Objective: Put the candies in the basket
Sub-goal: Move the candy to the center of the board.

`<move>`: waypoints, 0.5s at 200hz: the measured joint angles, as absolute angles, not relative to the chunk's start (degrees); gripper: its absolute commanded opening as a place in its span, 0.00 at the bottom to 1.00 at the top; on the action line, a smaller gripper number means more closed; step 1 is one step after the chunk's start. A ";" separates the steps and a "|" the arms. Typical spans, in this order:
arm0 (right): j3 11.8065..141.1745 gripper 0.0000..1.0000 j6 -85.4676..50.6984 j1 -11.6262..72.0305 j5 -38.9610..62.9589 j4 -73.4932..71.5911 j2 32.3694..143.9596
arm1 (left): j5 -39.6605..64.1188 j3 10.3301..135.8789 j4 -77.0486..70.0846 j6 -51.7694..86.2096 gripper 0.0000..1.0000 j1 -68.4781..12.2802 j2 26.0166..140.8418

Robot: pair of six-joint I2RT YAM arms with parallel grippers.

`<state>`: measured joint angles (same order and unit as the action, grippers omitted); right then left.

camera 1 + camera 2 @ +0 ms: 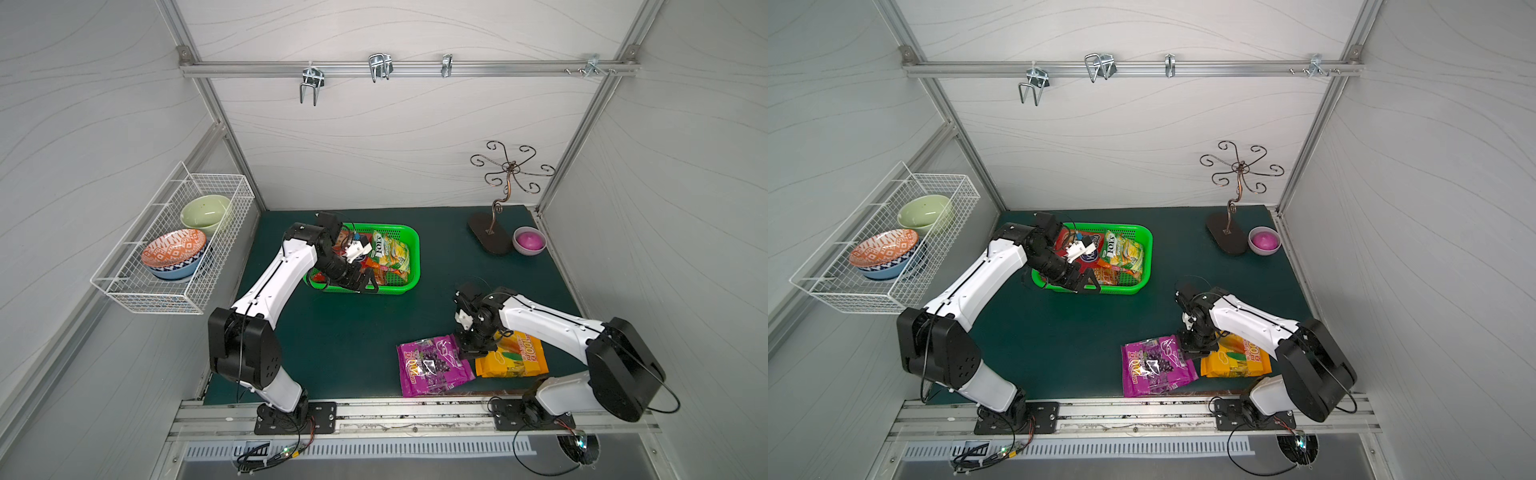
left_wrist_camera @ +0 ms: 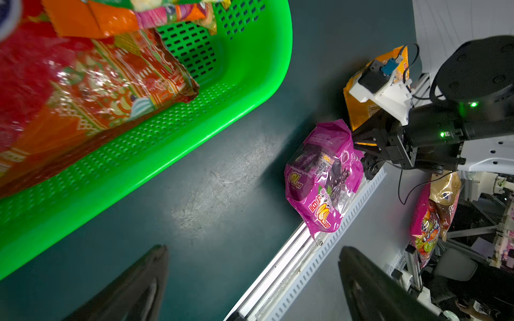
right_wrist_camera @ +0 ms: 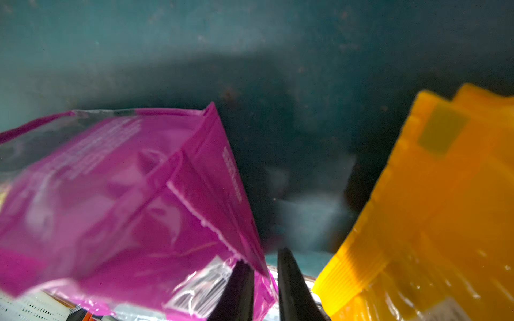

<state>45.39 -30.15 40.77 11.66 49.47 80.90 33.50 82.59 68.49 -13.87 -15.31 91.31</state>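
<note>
Top views: several candies already inside the basket (image 1: 415,259), among them a red bag with a blue oval logo (image 1: 1094,253) and a green-yellow bag (image 1: 392,251), with orange ones under them. Exact number not clear, because partly hidden by the left arm. Two more on the green mat (image 1: 353,332): purple bag (image 1: 434,365) and yellow-orange bag (image 1: 519,357), just beside each other near the front edge, well apart from the basket. By judgement, more than half done, two bags to go. Left gripper (image 1: 368,286) above the near wall of the basket. Right gripper (image 1: 467,353) low, between the two bags.

Left wrist view: left gripper (image 2: 254,248) wide open and empty, only mat between its fingers, basket rim to one side. Farther off, right gripper at the edge of the purple bag.

Right wrist view: right gripper (image 3: 262,257) almost closed, only a thin gap, with the corner of the purple bag inside it. Probably a pinch on that corner, though blurred here. Yellow-orange bag close beside, not touched.
</note>
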 measured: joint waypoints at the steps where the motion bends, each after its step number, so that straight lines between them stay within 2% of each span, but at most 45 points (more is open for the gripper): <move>1: 45.39 0.21 -30.15 40.77 11.68 49.39 80.97 | 33.50 82.50 68.49 -13.89 0.98 -15.62 91.31; 13: 45.28 0.19 -30.09 40.77 12.12 48.60 81.93 | 33.36 81.65 68.49 -13.98 0.98 -17.06 91.31; 18: 45.21 0.15 -30.04 40.77 12.38 48.21 82.28 | 33.32 81.38 68.49 -13.98 0.98 -17.61 91.31; 26: 45.04 0.00 -29.87 40.77 12.71 47.51 82.78 | 33.28 81.25 68.51 -13.98 0.98 -18.15 91.31; 62: 44.14 0.00 -30.17 39.64 13.74 44.97 81.14 | 33.28 81.25 68.49 -14.22 0.98 -18.87 91.31; 100: 40.75 0.00 -32.14 27.92 17.23 40.93 71.83 | 33.26 81.25 68.16 -14.17 0.97 -18.81 91.31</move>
<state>40.75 -32.14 27.92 17.23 40.93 71.83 33.26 81.25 68.16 -14.17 -18.81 91.31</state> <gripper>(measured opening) 0.045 0.974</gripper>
